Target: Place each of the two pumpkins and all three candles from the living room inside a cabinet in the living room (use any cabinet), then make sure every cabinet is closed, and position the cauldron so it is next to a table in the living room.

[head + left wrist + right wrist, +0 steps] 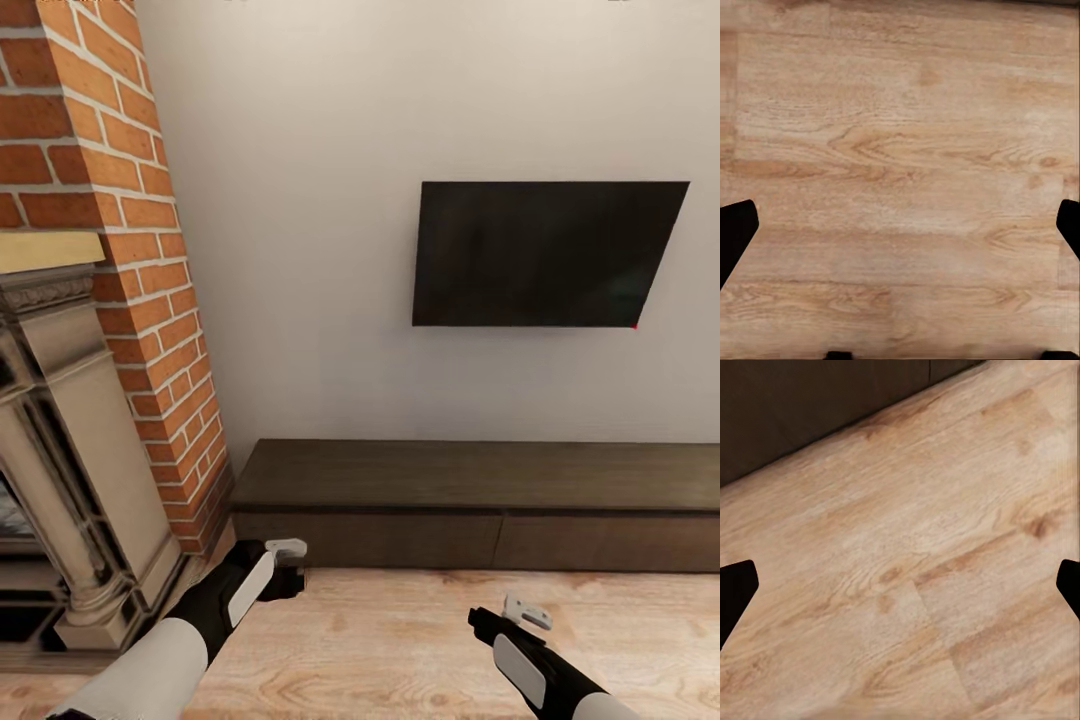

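Head view: the long, low, dark brown cabinet [480,500] runs along the foot of a pale wall [300,250], across the lower part of the picture from about seven o'clock to four o'clock. Its two wide drawer fronts sit flush and closed, with a thin seam between them. Nothing rests on its top. A dark, blank television [548,254] hangs on the wall above it, at about one o'clock. A red brick chimney column [120,220] rises at ten o'clock, and a cream carved fireplace surround [70,440] stands at eight o'clock. Pale wood floor [400,640] spreads in front of the cabinet.

The left gripper [285,565] hangs at seven o'clock, low over the floor just short of the cabinet's left end. The right gripper [520,615] hangs at five o'clock, over bare boards. In the left wrist view, the dark fingertips [736,232] stand far apart at the edges, holding nothing, with only floorboards [900,180] between them. In the right wrist view the fingertips [735,592] are equally wide and empty, with the cabinet's dark front [810,405] beyond the boards
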Robot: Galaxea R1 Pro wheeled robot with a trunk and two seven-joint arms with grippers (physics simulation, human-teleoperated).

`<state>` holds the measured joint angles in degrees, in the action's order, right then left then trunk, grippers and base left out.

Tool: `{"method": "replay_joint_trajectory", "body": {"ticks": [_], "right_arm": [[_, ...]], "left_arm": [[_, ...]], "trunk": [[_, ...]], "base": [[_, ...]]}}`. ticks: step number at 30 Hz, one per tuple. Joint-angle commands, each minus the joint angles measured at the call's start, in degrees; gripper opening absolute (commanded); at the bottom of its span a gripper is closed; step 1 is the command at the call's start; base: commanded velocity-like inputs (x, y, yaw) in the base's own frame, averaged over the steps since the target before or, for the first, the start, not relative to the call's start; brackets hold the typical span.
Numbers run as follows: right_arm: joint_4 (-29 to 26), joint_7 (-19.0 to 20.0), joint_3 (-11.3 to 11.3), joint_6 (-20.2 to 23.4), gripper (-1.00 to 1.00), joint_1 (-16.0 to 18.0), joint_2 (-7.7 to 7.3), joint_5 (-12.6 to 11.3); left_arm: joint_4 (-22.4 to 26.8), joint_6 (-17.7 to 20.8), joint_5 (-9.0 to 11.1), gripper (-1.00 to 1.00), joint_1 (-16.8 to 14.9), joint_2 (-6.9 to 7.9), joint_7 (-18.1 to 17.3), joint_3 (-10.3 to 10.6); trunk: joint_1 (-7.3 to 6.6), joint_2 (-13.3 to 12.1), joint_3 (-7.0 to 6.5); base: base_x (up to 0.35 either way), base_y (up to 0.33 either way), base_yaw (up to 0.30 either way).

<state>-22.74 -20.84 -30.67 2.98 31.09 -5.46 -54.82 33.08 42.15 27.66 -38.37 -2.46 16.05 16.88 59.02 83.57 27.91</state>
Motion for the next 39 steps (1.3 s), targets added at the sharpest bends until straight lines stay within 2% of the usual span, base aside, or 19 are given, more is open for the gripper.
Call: {"method": "replay_joint_trajectory", "body": {"ticks": [1, 3, 6, 7, 8, 11, 13, 18, 20, 24, 28, 31, 33, 37, 39], "right_arm": [[0.54, -0.49, -0.59, -0.44, 1.00, 0.03, -0.08, -0.15], [4.29, -0.39, -0.74, -1.94, 1.00, 0.05, -0.02, -0.09], [9.16, -0.33, -0.78, -2.80, 1.00, 0.04, -0.06, 0.09], [12.13, -0.17, -0.83, -4.18, 1.00, -0.08, -0.07, 0.10], [13.63, 0.20, -0.85, -5.23, 1.00, -0.35, -0.07, 0.09], [16.13, 3.09, -0.87, -7.66, 1.00, -2.05, -0.08, 0.06], [17.13, 6.64, -0.83, -8.73, 1.00, -4.11, -0.08, -0.17], [17.59, 8.86, -0.84, -11.22, 1.00, -8.70, 0.18, -0.55], [17.66, 9.05, -0.84, -13.80, 1.00, -11.27, 0.35, -0.61], [17.72, 9.14, -0.80, -15.46, 1.00, -15.36, 0.44, -0.76], [17.81, 9.15, -0.80, -16.88, 1.00, -18.89, 0.45, -0.88], [19.29, 9.20, -0.80, -17.26, 1.00, -20.22, 0.51, -0.84], [21.07, 9.27, -0.80, -17.84, 1.00, -20.52, 0.95, -0.78], [22.43, 9.51, -0.83, -18.89, 1.00, -20.62, 2.13, -0.22], [22.59, 10.67, -0.83, -19.06, 1.00, -20.63, 2.33, -0.12]], "left_arm": [[-1.62, -0.13, 0.60, 1.00, -0.04, 0.82, 0.32, 0.34], [-4.54, -1.59, 0.55, 1.00, 0.12, 1.70, 0.19, 0.46], [-12.03, -6.40, 0.55, 1.00, 0.21, 2.07, -0.07, 1.01], [-15.91, -9.26, 0.55, 1.00, 0.26, 1.88, -0.15, 2.12], [-17.82, -10.72, 0.58, 1.00, 0.26, 1.75, -0.18, 2.81], [-22.27, -14.74, 0.62, 1.00, 0.25, 1.58, -0.32, 4.08], [-24.93, -18.90, 0.63, 1.00, 0.46, 1.67, -0.38, 4.57], [-26.86, -22.47, 0.08, 1.00, 4.36, 1.98, -0.41, 5.32], [-27.08, -25.27, -1.17, 1.00, 7.36, 1.90, -0.41, 6.26], [-27.25, -29.39, -3.16, 1.00, 12.86, 2.01, -0.58, 6.84], [-27.30, -33.26, -5.52, 1.00, 18.15, 2.19, -2.90, 7.00], [-28.43, -35.36, -7.69, 1.00, 20.58, 2.26, -3.46, 7.02], [-29.86, -37.27, -8.32, 1.00, 21.68, 2.29, -3.62, 7.02], [-31.76, -41.06, -8.77, 1.00, 23.93, 2.78, -3.73, 7.02], [-32.02, -41.76, -8.91, 1.00, 25.04, 3.20, -3.74, 7.03]], "trunk": [[-0.23, -0.38, -0.11], [-0.67, -1.18, -0.46], [-1.33, -2.38, -1.00], [-1.55, -2.78, -1.18], [-1.77, -3.19, -1.36], [-2.42, -4.39, -1.90], [-2.86, -5.19, -2.25], [-3.96, -7.20, -3.15], [-4.40, -8.00, -3.51], [-5.28, -9.60, -4.23], [-6.16, -11.21, -4.95], [-6.82, -12.41, -5.49], [-7.26, -13.21, -5.84], [-8.14, -14.82, -6.56], [-8.57, -15.62, -6.92]], "base": [[0.000, 0.000, 0.000], [0.000, 0.000, 0.000], [0.000, 0.000, 0.000], [0.000, 0.000, 0.000], [0.000, 0.000, 0.000], [0.000, 0.000, 0.000], [0.000, 0.000, 0.000], [0.000, 0.000, 0.000], [0.000, 0.000, 0.000], [0.000, 0.000, 0.000], [0.000, 0.000, 0.000], [0.000, 0.000, 0.000], [0.000, 0.000, 0.000], [0.000, 0.000, 0.000], [0.000, 0.000, 0.000]]}}
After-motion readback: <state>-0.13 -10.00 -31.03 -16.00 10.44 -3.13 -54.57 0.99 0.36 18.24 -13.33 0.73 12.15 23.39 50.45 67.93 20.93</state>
